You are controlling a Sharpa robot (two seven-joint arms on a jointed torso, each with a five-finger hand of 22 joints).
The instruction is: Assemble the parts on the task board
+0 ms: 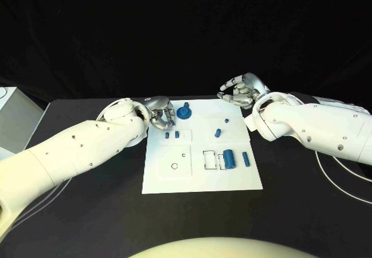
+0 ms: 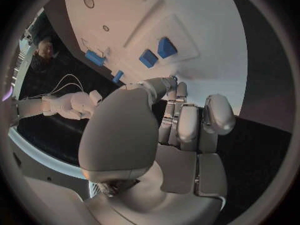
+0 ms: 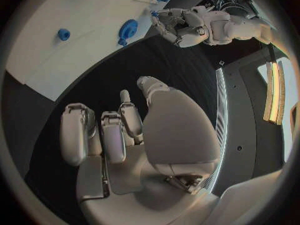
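Observation:
The white task board (image 1: pixel 201 180) lies mid-table. On it are a round blue gear-like part (image 1: pixel 184 112), two small blue blocks (image 1: pixel 172 135), two small blue pegs (image 1: pixel 222 126), a blue cylinder (image 1: pixel 229 159) and a thinner blue pin (image 1: pixel 245 158). My left hand (image 1: pixel 161 115) hovers at the board's far left corner, just beyond the two blocks (image 2: pixel 156 53), with its fingers (image 2: pixel 187 122) curled in and a small blue piece in them. My right hand (image 1: pixel 242 90) hangs past the far right corner, fingers (image 3: pixel 103 135) curled and nothing in it. The right wrist view shows the gear (image 3: pixel 128 30) and the left hand (image 3: pixel 181 27).
The board (image 2: pixel 125 15) has outlined recesses, a rectangular slot (image 1: pixel 209 160) and a square panel with small holes (image 1: pixel 175 160). A white box (image 1: pixel 15 121) stands at the table's left edge. Cables (image 1: pixel 341 177) trail beside the right arm. Bare black table surrounds the board.

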